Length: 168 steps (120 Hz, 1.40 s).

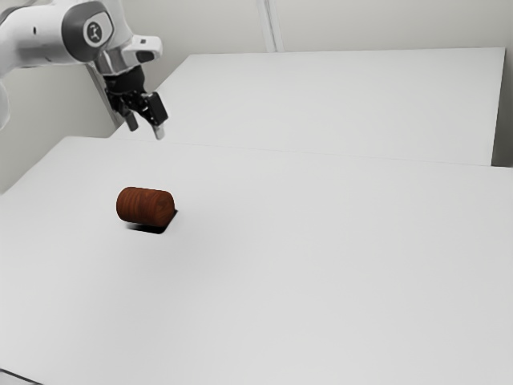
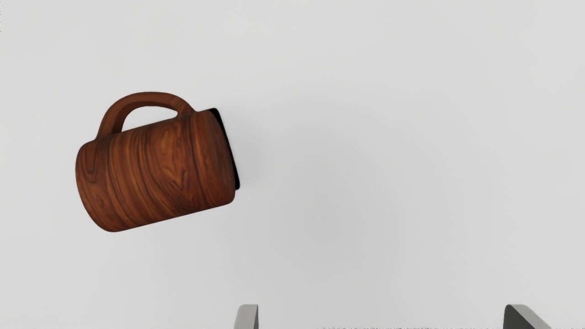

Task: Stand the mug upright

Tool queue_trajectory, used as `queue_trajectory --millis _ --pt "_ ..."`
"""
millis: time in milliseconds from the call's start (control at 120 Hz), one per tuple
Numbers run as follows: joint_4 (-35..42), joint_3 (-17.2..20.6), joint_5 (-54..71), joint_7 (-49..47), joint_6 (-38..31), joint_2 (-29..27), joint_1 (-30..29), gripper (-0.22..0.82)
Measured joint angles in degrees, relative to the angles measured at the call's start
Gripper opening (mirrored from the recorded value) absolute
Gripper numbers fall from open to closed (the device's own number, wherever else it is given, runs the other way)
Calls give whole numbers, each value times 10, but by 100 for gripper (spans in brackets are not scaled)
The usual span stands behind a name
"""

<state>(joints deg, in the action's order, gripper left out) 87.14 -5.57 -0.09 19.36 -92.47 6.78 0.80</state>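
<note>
Toward the exterior view's left, the brown, wood-grained mug (image 1: 146, 207) lies tipped over on its side, its curved handle (image 2: 148, 98) jutting out along the table (image 1: 280, 273) rather than up. Above the tabletop and well apart from the mug hangs my claw (image 1: 146, 128) — fingers spread wide — at the end of my white arm (image 1: 36, 36).

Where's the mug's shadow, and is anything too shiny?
Exterior view: a small, very dark shadow lies under the tipped mug, on the evenly bright, pale table. Wrist view: a thin black strip edges one end of the mug, faint grey shading softens the table, and the wood has no bright glare.
</note>
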Motion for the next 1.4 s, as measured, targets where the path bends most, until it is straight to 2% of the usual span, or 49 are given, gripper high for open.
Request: queue_trajectory --millis 258,400,633,792,1000,1117,1217,1400 --pt "11 -5 -15 -4 -10 7 -6 58" --pt "11 -43 -80 1 -2 26 -11 58" --pt "-21 -45 -194 45 45 109 -112 58" --pt "-97 -40 -239 81 89 185 -164 58" --pt "-170 -39 -298 129 116 278 -221 58" --pt "-193 -3 -317 151 120 314 -278 58" --pt "-219 2 -325 167 122 349 -291 58" --pt "-244 1 -333 191 109 377 -300 58"
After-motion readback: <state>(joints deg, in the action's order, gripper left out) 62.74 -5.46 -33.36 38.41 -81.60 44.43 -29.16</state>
